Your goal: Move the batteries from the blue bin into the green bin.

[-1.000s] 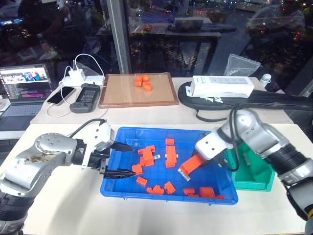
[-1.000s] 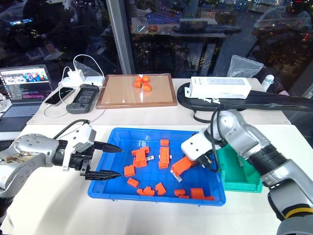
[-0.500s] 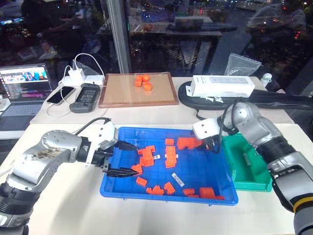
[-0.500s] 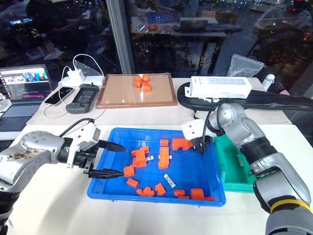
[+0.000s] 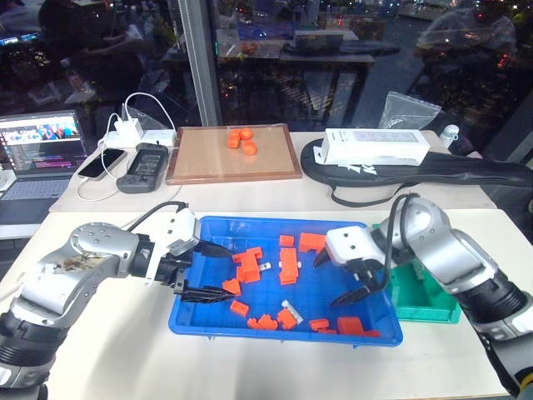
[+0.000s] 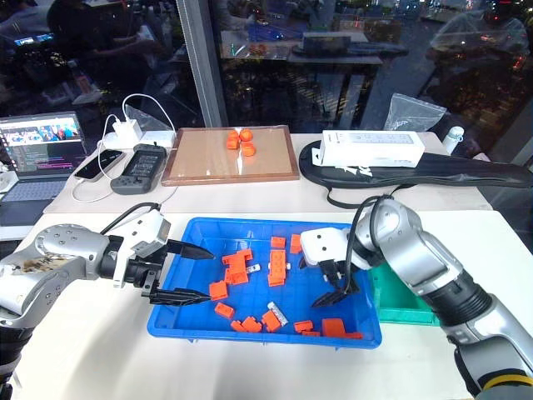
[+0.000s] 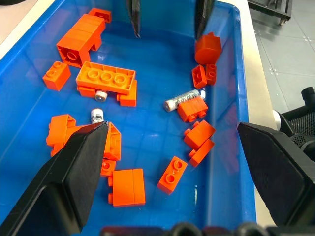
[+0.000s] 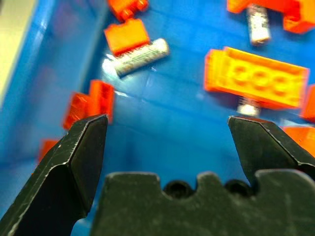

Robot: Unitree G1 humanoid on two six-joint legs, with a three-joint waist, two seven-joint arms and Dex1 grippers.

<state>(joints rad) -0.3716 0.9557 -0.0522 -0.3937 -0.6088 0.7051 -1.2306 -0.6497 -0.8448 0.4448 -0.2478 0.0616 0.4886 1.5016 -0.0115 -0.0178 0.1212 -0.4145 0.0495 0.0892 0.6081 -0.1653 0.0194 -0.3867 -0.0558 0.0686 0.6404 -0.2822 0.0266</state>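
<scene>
The blue bin (image 5: 250, 222) sits at the table's front and holds several orange blocks and a few batteries. One battery (image 5: 291, 307) lies bare near the bin's front; it is the battery (image 7: 184, 100) beside an orange block, also battery (image 8: 135, 56). Two more batteries (image 7: 97, 115) poke out from under blocks. My right gripper (image 5: 333, 279) hangs open and empty over the bin's right half, pointing down. My left gripper (image 5: 223, 272) is open and empty inside the bin's left end. The green bin (image 5: 429, 307) stands right of the blue bin, partly hidden by my right arm.
Behind the bins lie a wooden-framed board (image 5: 200, 162) with orange blocks, a white box (image 5: 376, 147) on a black bag, a laptop (image 5: 37, 154), a phone and a charger. An orange block (image 5: 312, 242) rests at the blue bin's back.
My right gripper carried an orange block to the back of the blue bin, let it go, opened wide and swung down over the bin's right half. A battery now lies uncovered.
</scene>
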